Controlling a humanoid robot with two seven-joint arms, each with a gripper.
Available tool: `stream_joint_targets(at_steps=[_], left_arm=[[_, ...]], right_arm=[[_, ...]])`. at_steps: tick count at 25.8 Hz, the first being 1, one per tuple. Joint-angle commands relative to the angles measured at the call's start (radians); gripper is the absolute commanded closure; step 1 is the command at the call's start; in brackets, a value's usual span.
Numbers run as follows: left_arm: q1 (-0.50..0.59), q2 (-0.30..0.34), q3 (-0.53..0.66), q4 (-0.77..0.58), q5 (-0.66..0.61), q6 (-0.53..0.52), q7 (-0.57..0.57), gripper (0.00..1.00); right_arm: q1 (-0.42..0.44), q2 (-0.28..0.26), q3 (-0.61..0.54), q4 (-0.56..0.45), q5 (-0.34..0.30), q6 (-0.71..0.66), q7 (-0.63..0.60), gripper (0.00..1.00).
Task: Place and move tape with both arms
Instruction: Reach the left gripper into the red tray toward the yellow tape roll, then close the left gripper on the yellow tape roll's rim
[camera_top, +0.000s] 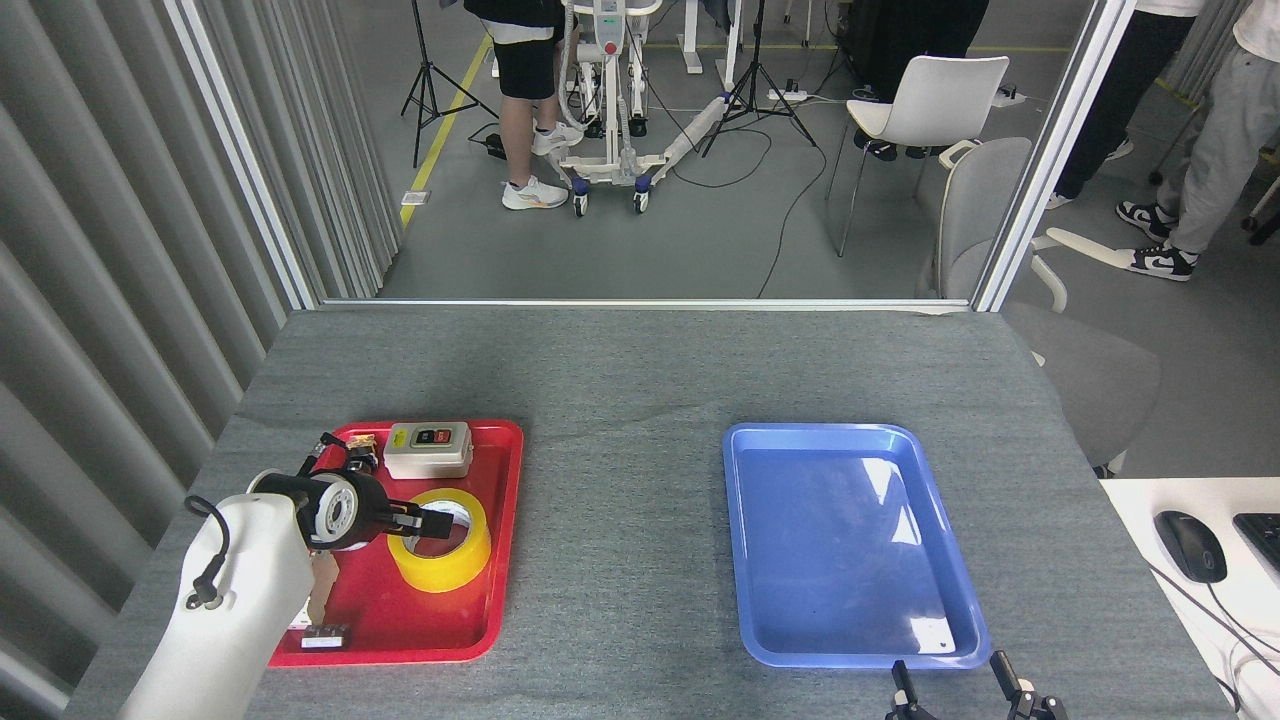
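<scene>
Left gripper (432, 521) fingertips over tape (441, 540)

Bright, even overhead light fills the scene, and shadows on the grey surface (620, 380) are faint and soft. Well to the right of the left tool (432, 521), the blue tray (760, 560) carries pale patches of glare across its floor. The red tray (505, 500) beneath that tool shows only a slight sheen. Focus is sharp from the near edge to the floor beyond, with no motion blur. Straight frame rails lean outward toward the top corners, a wide-angle effect.
</scene>
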Motion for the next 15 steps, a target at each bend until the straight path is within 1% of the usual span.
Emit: stream_joint_targets(at_steps=[1,4,9,12,15], left_arm=[[-0.006,-0.006,-0.006,0.017,0.000,-0.006,0.006,0.08],[-0.006,-0.006,-0.008,0.048,0.000,-0.006,0.012,0.13],[-0.006,-0.009,-0.008,0.057,0.000,-0.009,0.015,0.26],[-0.006,-0.009,-0.008,0.060,0.000,-0.020,0.029,0.27],[-0.006,-0.008,-0.008,0.065,0.000,-0.020,0.056,0.30]], right_arm=[[0.000,0.000,0.000,0.000,0.001,0.005,0.000,0.00],[-0.002,0.000,0.000,0.000,0.001,0.005,0.000,0.00],[-0.002,0.000,0.002,-0.001,0.002,0.005,0.000,0.00],[-0.002,0.000,0.002,0.000,0.002,0.004,0.000,0.00],[-0.002,0.002,0.003,0.000,0.002,0.004,0.000,0.00]])
